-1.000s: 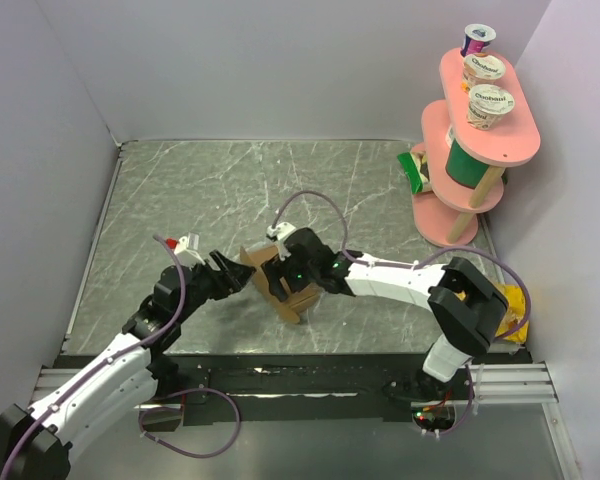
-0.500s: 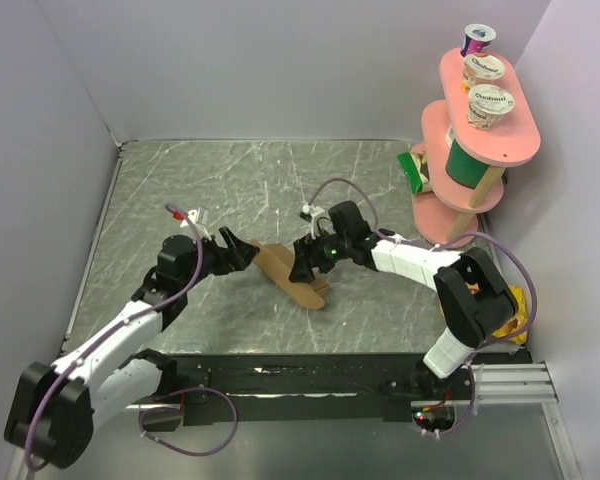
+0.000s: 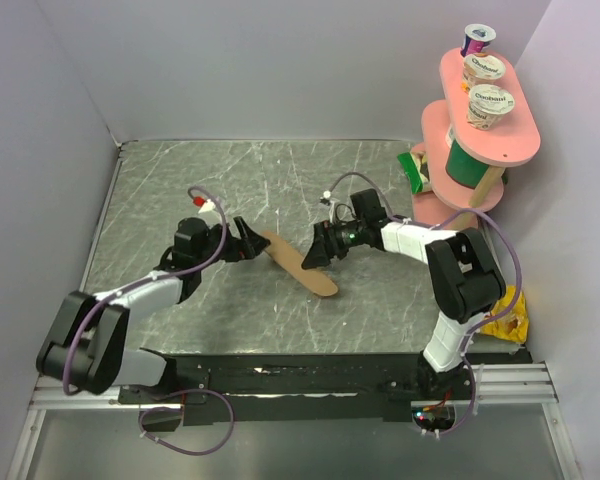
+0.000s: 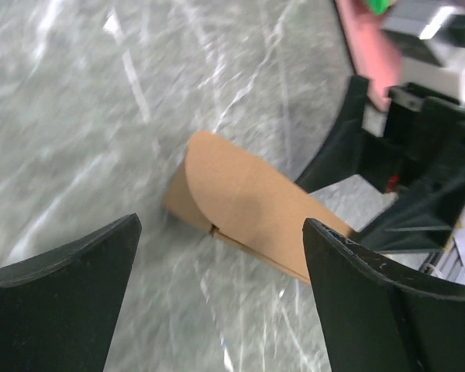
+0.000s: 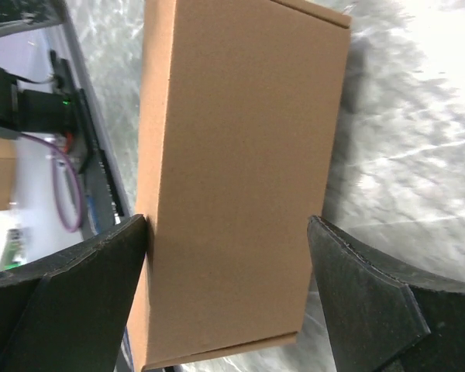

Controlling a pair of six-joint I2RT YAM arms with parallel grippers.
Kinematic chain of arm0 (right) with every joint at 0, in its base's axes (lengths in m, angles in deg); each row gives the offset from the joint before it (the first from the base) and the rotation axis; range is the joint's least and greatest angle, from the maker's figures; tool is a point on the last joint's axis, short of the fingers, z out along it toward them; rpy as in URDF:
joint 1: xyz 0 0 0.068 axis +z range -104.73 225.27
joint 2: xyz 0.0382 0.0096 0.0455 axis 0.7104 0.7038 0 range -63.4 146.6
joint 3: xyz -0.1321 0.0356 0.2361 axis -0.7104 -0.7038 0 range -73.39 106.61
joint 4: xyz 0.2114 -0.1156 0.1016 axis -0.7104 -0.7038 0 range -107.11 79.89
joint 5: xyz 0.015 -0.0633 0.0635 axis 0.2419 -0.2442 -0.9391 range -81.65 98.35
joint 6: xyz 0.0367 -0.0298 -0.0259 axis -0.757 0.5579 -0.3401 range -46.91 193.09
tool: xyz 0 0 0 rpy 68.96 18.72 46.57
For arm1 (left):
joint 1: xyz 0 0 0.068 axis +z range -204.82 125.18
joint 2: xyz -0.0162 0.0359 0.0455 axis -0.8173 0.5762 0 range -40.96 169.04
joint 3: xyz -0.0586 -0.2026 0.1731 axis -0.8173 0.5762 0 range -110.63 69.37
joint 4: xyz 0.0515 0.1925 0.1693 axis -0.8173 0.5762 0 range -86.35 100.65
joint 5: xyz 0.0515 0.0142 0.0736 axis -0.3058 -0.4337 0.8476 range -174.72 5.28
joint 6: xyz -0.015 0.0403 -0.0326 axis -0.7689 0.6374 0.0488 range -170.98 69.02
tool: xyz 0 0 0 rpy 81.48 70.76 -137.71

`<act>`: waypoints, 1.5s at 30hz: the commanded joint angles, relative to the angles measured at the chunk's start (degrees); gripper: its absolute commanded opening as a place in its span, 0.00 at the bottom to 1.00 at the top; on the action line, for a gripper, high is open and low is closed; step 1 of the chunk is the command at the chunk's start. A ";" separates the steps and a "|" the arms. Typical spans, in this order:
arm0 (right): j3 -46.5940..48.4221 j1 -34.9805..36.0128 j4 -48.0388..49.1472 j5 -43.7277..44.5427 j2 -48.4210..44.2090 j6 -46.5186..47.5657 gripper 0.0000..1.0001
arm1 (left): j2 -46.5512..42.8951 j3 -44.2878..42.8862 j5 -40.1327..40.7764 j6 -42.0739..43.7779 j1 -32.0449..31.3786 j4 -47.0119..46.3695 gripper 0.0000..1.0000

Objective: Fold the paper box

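The paper box [image 3: 300, 264] is plain brown cardboard, closed and slim, and lies slantwise at mid-table. My left gripper [image 3: 248, 243] is open at its far-left end. In the left wrist view the box [image 4: 248, 203] lies just ahead of the open gripper [image 4: 221, 226], with nothing between the fingers. My right gripper [image 3: 316, 256] is at the box's right side. In the right wrist view the box's broad face [image 5: 240, 170] fills the gap of the wide-open gripper [image 5: 226, 221]. The left finger [image 5: 77, 298] touches its edge. The right finger [image 5: 387, 310] is just beside the other edge.
A pink three-tier stand [image 3: 480, 150] stands at the back right, with yoghurt cups [image 3: 488, 104] on top and a green can [image 3: 465, 165] under them. A green packet [image 3: 413, 170] lies by its foot. A yellow packet [image 3: 510, 310] lies at the right edge. Grey walls close three sides.
Both grippers and the box have moved away from the arm bases, toward the far side. The box has gone from bulky and partly open to slim. The left gripper now sits off its end.
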 commanded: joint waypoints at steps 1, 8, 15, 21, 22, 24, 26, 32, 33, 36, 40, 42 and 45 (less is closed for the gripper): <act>2.18 -2.79 -0.87 1.67 3.97 3.35 0.89 | 5.84 -4.25 -5.45 0.81 0.17 -11.34 0.92; 2.53 -4.55 0.53 1.58 4.94 2.04 0.90 | 16.66 -8.91 -10.90 -1.12 0.08 -16.88 0.85; 2.27 -4.73 0.97 3.95 4.33 0.46 0.96 | 22.38 -11.28 -12.31 -2.53 -0.53 -20.75 0.68; 0.69 -5.16 2.02 11.58 -1.02 -5.07 1.00 | 23.71 -12.43 -8.98 -0.52 -2.64 -17.25 0.53; -0.53 -5.16 2.64 13.51 -2.43 -5.87 1.00 | 22.40 -11.82 -8.10 -0.33 -2.73 -17.07 0.53; -2.03 -5.25 3.17 19.57 -7.43 -8.58 1.00 | 20.90 -10.15 -4.60 -0.68 -2.90 -16.19 0.52; -3.79 -5.25 2.21 24.49 -12.27 -10.09 1.00 | 18.79 -9.18 -2.92 -1.03 -3.17 -15.14 0.52; -6.69 -4.20 -4.10 36.47 -23.70 -12.82 0.99 | 16.15 -6.02 0.43 -4.72 -5.36 -14.35 0.51; -6.69 -3.94 -5.17 36.99 -24.67 -13.25 0.99 | 15.45 -5.75 0.87 -4.99 -5.80 -14.34 0.51; -8.62 -3.67 -8.07 35.69 -28.10 -16.41 0.98 | 14.13 -5.13 2.89 -5.69 -6.86 -12.85 0.51; -12.14 -3.67 -8.87 32.70 -34.24 -21.51 0.95 | 13.60 -5.31 5.35 -6.39 -7.82 -11.53 0.50; -13.89 -3.50 -10.00 32.43 -36.18 -23.54 0.94 | 13.42 -5.31 6.05 -7.01 -8.18 -10.57 0.48; -16.96 -3.50 -8.88 30.07 -37.59 -26.26 0.93 | 12.81 -5.40 7.46 -7.19 -8.97 -9.69 0.48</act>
